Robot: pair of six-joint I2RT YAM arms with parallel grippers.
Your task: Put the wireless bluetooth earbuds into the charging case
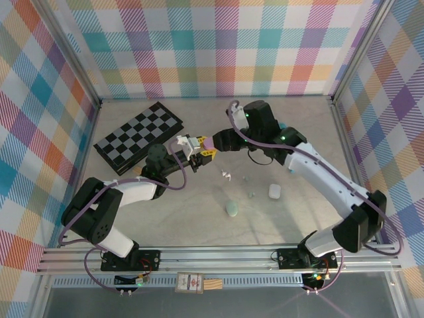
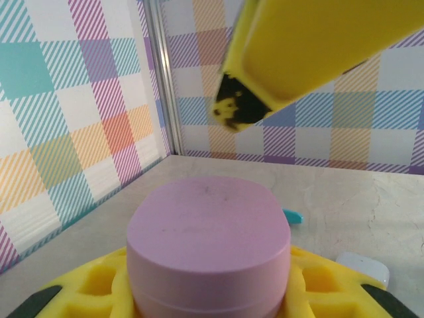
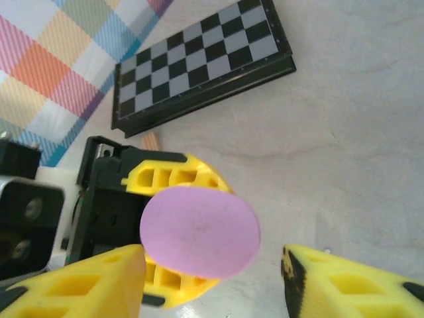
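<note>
The wireless bluetooth earbuds lie loose on the table: two small white buds and, a little to their right, two tiny pale green pieces, which I take for buds too, though they are too small to be sure. None of them sits in a case, so in my judgement the main part of the task is not yet done. Every bud has to be picked up and put in, and first a case must be opened. The pink case is lifted above the table, behind and to the left of the buds and clearly apart from them. It looks closed to me, with a smooth flat top and a thin seam low on its side. The left gripper is clamped on it and carries it between its yellow fingers. The right gripper is just beside the case with its two fingers apart, one on each side. The gap on one side is plain to see, so it grips nothing. I guess it is placed there to work on the lid, but that is only my reading. Both grippers are well above the buds and touch none of them. A white case and a pale green case rest on the table near the buds, and a folded chessboard lies at the far left.
</note>
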